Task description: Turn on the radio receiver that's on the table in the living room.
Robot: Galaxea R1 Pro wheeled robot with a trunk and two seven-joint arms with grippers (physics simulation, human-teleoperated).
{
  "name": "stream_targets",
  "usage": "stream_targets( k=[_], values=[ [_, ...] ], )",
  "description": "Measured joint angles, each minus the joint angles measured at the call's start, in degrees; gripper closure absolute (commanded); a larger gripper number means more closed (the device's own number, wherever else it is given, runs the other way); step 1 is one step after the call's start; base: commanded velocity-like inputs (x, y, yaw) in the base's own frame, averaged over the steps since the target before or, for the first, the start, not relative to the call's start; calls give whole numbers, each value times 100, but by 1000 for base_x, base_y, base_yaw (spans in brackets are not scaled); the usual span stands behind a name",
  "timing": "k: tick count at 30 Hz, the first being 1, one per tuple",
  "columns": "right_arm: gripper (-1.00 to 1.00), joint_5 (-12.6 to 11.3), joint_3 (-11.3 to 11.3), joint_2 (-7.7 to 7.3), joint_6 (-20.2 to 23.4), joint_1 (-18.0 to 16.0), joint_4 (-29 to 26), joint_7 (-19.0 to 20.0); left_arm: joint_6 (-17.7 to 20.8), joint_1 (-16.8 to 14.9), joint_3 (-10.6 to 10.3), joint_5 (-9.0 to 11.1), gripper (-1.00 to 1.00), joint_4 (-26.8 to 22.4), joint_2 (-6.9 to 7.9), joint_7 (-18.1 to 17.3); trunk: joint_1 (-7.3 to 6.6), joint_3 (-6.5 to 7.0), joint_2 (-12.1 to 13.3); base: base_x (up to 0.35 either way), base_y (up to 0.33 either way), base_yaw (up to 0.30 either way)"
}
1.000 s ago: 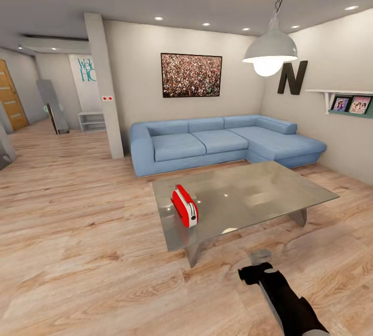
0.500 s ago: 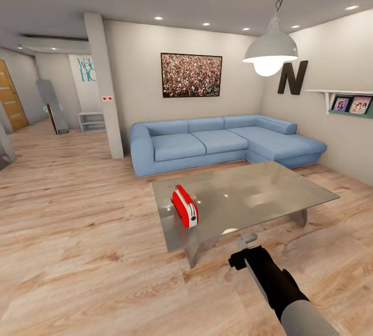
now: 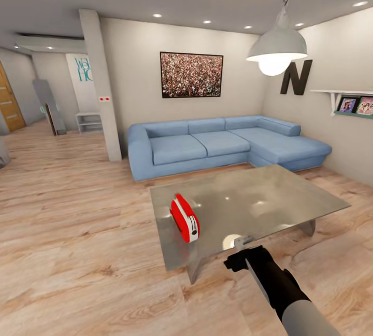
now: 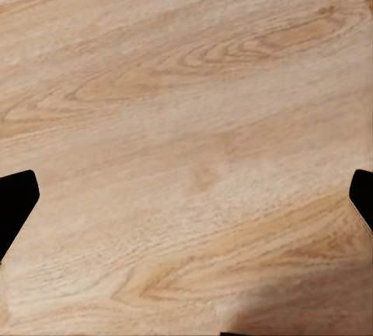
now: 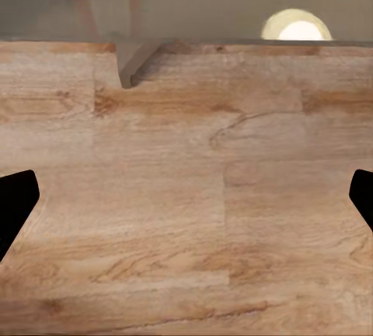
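Observation:
The red radio receiver [image 3: 185, 218] with white trim stands upright on the near-left part of the glossy grey table [image 3: 269, 196] in the living room. My right gripper [image 3: 242, 242] hovers at the table's front edge, to the right of the radio and well apart from it. In the right wrist view its dark fingertips [image 5: 15, 205] sit wide apart, open and empty, over wood floor, with the table's edge [image 5: 233, 9] and a grey leg [image 5: 130, 62] ahead. My left gripper [image 4: 186, 196] is open too, with bare floor between its fingers [image 4: 14, 196].
A blue L-shaped sofa [image 3: 223, 141] lines the wall behind the table. A white pendant lamp [image 3: 277, 48] hangs above the table's right side. A pillar [image 3: 98, 82] stands at the back left. Wood floor [image 3: 77, 232] stretches wide to the left of the table.
My right arm has reached forward and up from low over the floor to the table's front edge. The camera has moved slightly closer to the table. The radio has not moved.

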Motion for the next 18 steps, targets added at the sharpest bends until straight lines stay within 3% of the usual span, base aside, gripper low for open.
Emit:
stream_targets(
  k=[2, 4, 11, 18],
  values=[
    [-100, 37, 1, -16, -3, 0, -2, 427, 0, 1, 3, 0, -100, 0, 0, 0, 0, 0, 0, 329, 0, 0],
    [-100, 94, -1, -21, -8, 0, -2, 557, 0, 2, 6, 0, -100, 0, 0, 0, 0, 0, 0, 329, 0, 0],
    [-100, 161, -2, -24, -13, 0, -8, 635, -2, 0, 3, 0, -100, 0, 0, 0, 0, 0, 0, 308, 0, 132],
    [-100, 167, -2, -24, -14, 0, -8, 640, -25, 3, 8, 0, -100, 1, 0, -6, 0, 0, 0, 49, 0, 288]
  ],
)
